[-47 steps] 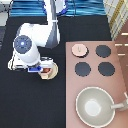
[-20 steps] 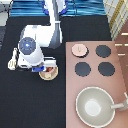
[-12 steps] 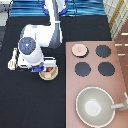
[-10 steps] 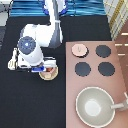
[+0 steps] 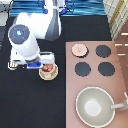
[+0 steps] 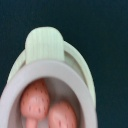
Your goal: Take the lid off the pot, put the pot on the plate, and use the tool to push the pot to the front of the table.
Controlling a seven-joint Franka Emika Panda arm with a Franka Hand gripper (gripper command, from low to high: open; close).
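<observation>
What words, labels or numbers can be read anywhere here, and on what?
None: no readable text, label or number shows in either view.
The lid on the stove is plain.
The pot on the plate is unmarked.
The gripper, right above the pot, carries no legible marking.

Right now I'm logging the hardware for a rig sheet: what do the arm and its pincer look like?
The arm is glossy white with rounded, bulbous links and dark seams at the joints. A round blue-ringed cap marks one joint. The pincer at its end is white with a blue block, over the pot on the black table.
</observation>
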